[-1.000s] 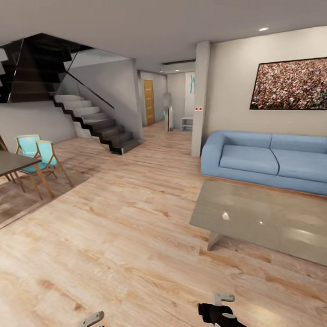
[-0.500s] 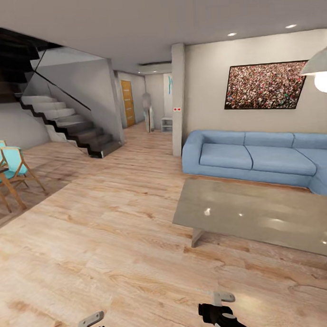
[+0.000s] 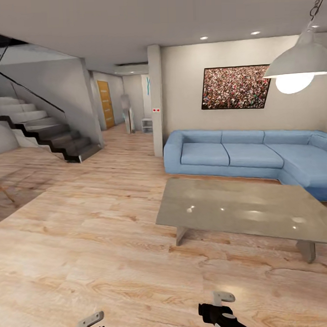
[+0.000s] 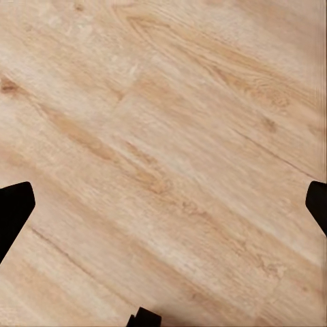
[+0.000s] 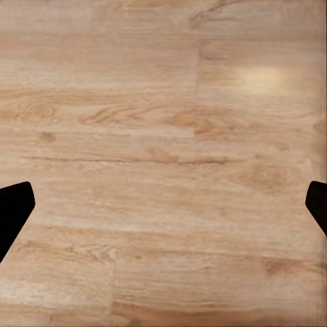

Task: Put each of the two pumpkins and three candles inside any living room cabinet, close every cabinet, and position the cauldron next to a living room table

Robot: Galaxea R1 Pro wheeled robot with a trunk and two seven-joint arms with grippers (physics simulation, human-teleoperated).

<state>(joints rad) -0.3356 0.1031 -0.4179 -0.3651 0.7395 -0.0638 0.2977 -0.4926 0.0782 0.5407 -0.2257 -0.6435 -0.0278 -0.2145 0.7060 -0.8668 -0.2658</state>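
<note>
Camera panned right — table [image 3: 246, 208] now centred, lamp [image 3: 299, 65] appeared; both tools spread, empty.

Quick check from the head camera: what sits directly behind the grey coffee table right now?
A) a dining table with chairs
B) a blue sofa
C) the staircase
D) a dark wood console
B: the blue sofa runs along the wall just beyond the coffee table, while the staircase is far off to the left.
</note>
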